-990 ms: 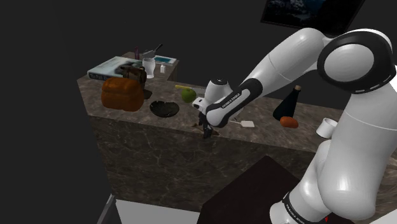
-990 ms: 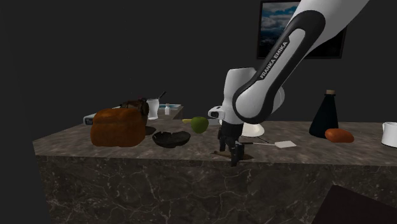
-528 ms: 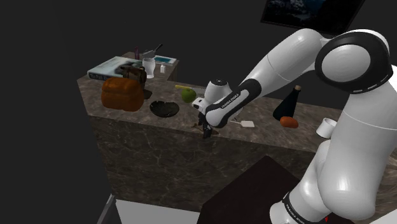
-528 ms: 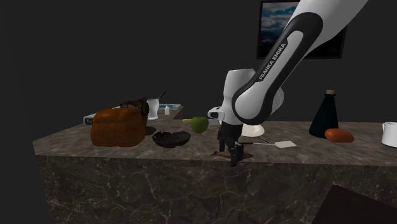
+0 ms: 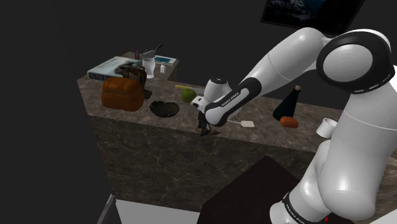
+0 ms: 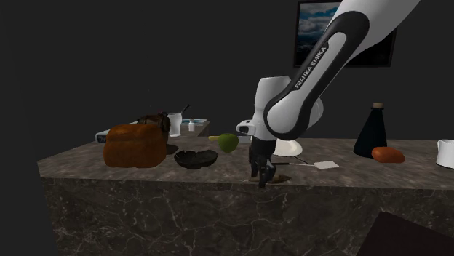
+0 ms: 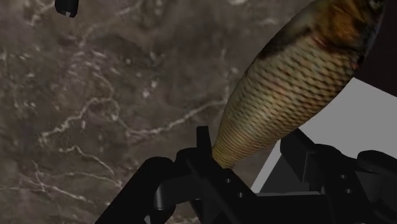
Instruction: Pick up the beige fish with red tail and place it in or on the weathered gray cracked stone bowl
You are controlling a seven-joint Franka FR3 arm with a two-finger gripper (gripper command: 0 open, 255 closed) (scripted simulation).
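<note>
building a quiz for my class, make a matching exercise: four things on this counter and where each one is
1 beige scaly fish
2 dark cracked stone bowl
3 round green fruit
4 tall black cone-shaped bottle

A beside the orange oval thing
B clasped between the black fingers
C next to the brown loaf-shaped lump
D close to the bowl, on the white arm's side

Pairs: 1-B, 2-C, 3-D, 4-A

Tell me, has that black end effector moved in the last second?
Yes. In the second exterior view, the end effector, clasping the fish, has risen slightly off the counter and shifted toward the dark bowl.
</note>
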